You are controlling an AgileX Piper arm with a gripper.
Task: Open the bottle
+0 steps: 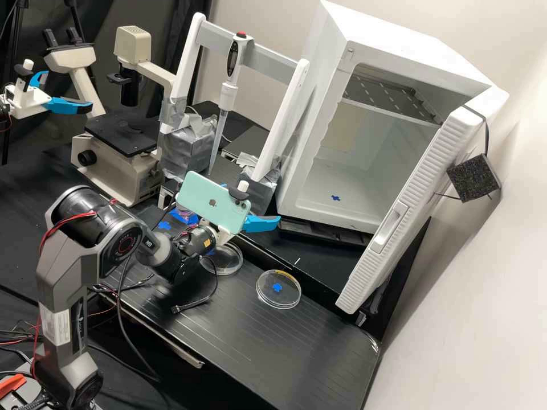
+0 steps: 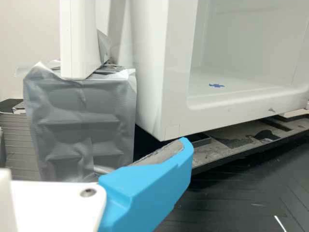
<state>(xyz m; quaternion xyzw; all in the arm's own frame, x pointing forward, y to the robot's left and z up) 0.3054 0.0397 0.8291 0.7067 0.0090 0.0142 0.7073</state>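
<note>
The grey arm [image 1: 60,285] stands at the near L side, bent over the black table [image 1: 245,359], w/ red & black wires along it. A mint phone [image 1: 208,199] is fixed by its wrist. R of it, the tool [image 1: 261,223] is wide open, approx. level w/ the tabletop; the wrist view has one blue finger [image 2: 145,186], its grey pad [image 2: 161,153] bare. On the table, a clear dish [image 1: 279,297] lies over a blue tape cross [image 1: 277,287]; another dish [image 1: 231,263] is partly hidden by the wrist. Farther back, behind the phone, is a pinkish-purple thing, prob. the bottle [image 1: 183,217], by a 2nd blue cross [image 1: 164,225]; it's mostly hidden, so can't tell if its cap is on. Beyond, a pipette [image 1: 228,94] hangs tip down, a bit tilted, from a white-&-grey stand [image 1: 263,58], its feet in grey-taped blocks [image 1: 190,147] [image 2: 82,125]. Back L is a beige microscope [image 1: 111,162]; back R, a white cabinet [image 1: 413,42] w/ its door [image 1: 419,188] open, a wire shelf [image 1: 393,97] up inside & a small blue mark [image 1: 335,197] on its floor.
</note>
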